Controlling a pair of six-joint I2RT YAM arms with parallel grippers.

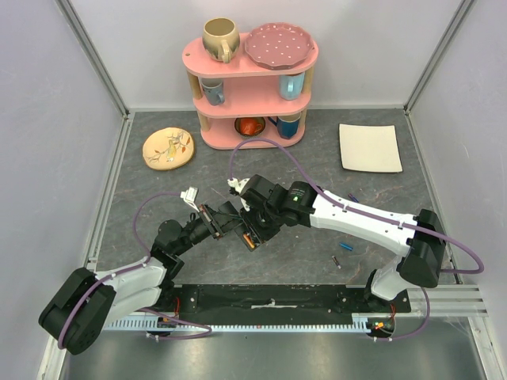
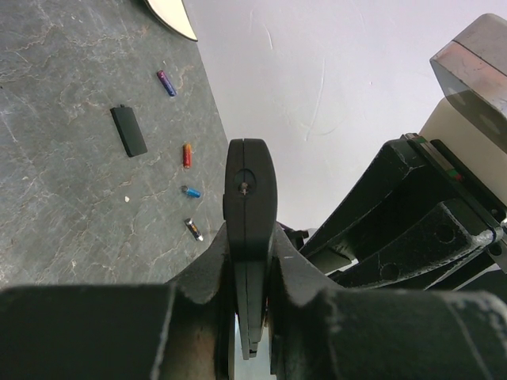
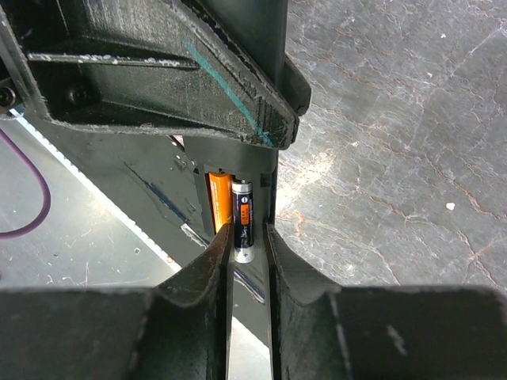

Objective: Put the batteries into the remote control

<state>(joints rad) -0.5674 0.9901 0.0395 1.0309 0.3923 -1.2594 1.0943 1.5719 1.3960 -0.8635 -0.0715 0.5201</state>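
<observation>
- Right wrist: two batteries [image 3: 219,202] seated side by side; right hand [image 3: 247,233] narrowly parted around one.
- Left hand [image 2: 252,273] clamps remote control [image 2: 250,190]; loading looks done, cover [image 2: 129,131] off.

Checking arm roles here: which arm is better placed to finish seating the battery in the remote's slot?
Right. The right gripper straddles the dark battery lying in the remote control beside the orange battery. The left gripper is shut on the remote, so it is not free.

Top camera looks down from behind over the whole surface [image 1: 317,158]; both wrist cameras closely share the remote control [image 2: 251,206]
</observation>
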